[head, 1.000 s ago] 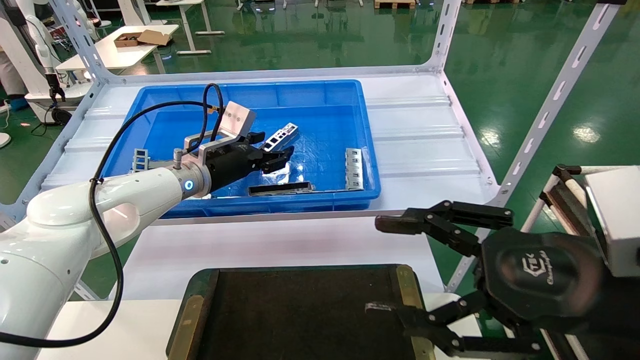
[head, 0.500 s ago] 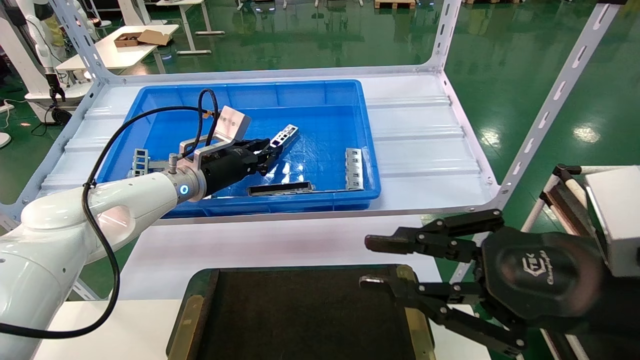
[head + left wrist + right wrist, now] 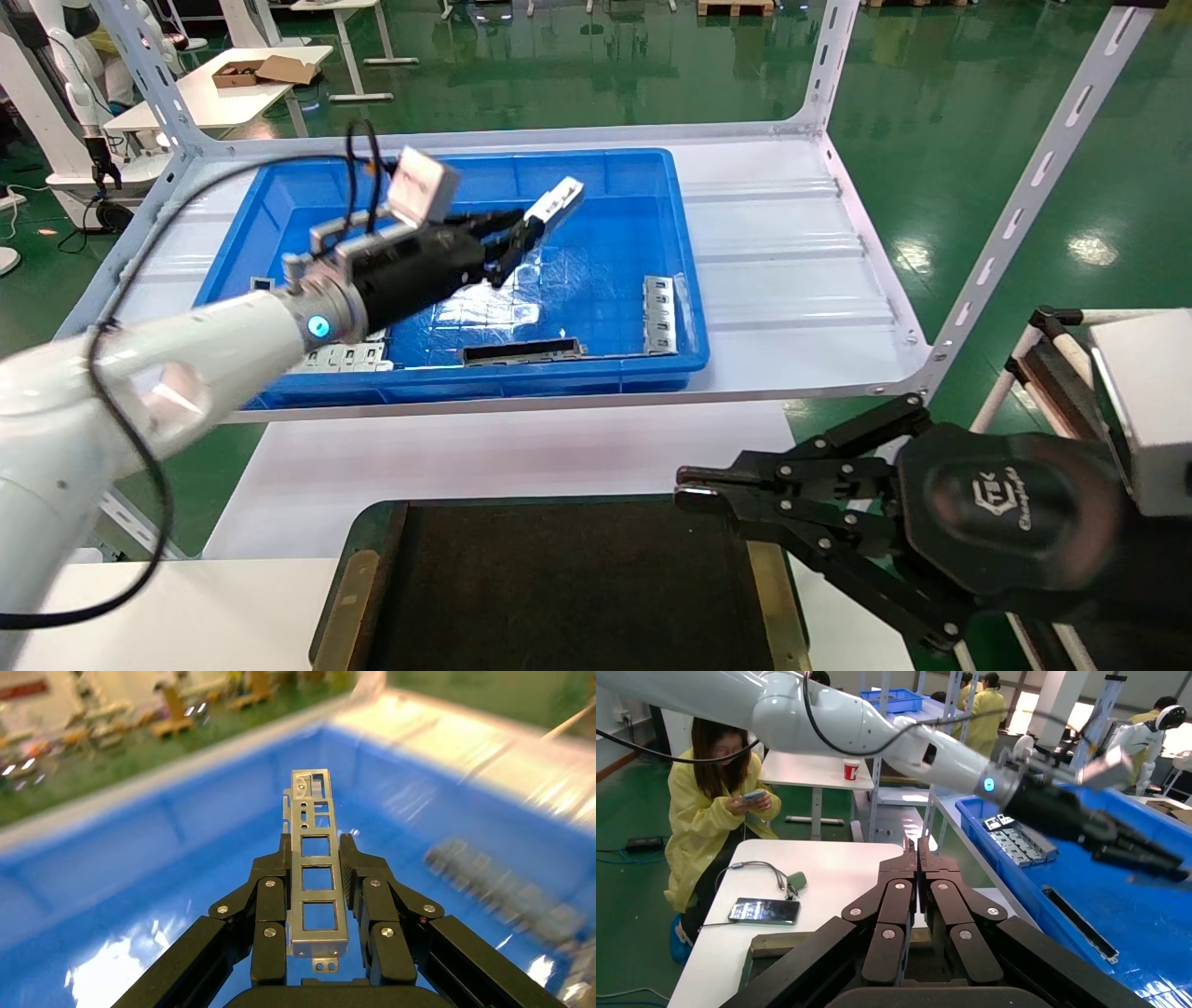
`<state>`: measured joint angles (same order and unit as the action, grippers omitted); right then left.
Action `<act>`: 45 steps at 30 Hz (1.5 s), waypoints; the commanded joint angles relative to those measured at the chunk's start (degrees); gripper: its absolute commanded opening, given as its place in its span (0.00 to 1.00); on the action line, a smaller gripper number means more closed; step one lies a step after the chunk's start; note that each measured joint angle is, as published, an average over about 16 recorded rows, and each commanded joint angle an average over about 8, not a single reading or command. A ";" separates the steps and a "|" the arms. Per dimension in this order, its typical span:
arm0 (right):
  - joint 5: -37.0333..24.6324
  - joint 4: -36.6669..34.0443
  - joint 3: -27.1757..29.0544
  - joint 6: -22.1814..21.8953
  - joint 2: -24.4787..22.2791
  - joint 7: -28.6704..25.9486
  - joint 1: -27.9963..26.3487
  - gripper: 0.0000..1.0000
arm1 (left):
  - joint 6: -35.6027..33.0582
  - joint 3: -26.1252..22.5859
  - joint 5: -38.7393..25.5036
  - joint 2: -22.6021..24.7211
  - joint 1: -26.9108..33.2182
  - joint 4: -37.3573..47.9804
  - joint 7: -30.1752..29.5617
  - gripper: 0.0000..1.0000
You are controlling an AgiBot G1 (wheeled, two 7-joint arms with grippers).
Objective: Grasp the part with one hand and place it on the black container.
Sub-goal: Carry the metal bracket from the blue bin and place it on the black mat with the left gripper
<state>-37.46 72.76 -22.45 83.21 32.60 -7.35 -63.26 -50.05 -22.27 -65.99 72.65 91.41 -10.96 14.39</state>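
Part (image 3: 315, 874) cut-outs clear only between left hand (image 3: 315, 857) fingers.

The flat black rectangular tray (image 3: 559, 587) lies bare on top, except at its right edge, where the right gripper (image 3: 694, 485) hovers.

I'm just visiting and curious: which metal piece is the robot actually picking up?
Find the big blue bin on the white shelf. Above its floor, the left gripper holds the part, a narrow silver strip with square cut-outs. Unlike the other metal pieces lying in the bin, it is lifted.
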 commanded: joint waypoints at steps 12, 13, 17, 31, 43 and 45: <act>0.00 0.00 -0.01 0.00 0.00 0.00 0.00 0.00 | -26.08 -1.03 1.95 -9.34 -2.05 -11.82 -10.55 0.00; 0.00 0.00 -0.01 0.00 0.00 0.00 0.00 0.00 | -27.61 -1.16 2.18 -10.08 -3.00 -13.65 -11.75 0.00; 0.00 0.00 -0.01 0.00 0.00 0.00 0.00 0.00 | -32.09 -1.53 3.46 -12.85 -8.07 -22.33 -16.57 0.00; 0.01 0.00 -0.01 0.00 0.00 0.01 0.00 0.00 | -21.38 -4.05 2.05 -17.64 -35.42 -46.25 -32.32 0.00; 0.01 0.00 -0.02 -0.01 -0.01 0.01 -0.01 0.00 | 12.67 -4.46 -5.69 -9.81 -51.58 -53.10 -44.74 0.00; 0.01 0.00 -0.02 -0.01 -0.01 0.01 -0.01 0.00 | 18.10 -4.73 -7.17 -7.56 -52.81 -53.30 -46.39 0.00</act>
<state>-37.45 72.76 -22.47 83.21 32.59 -7.34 -63.27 -32.57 -27.14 -73.20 65.13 39.23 -63.66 -31.52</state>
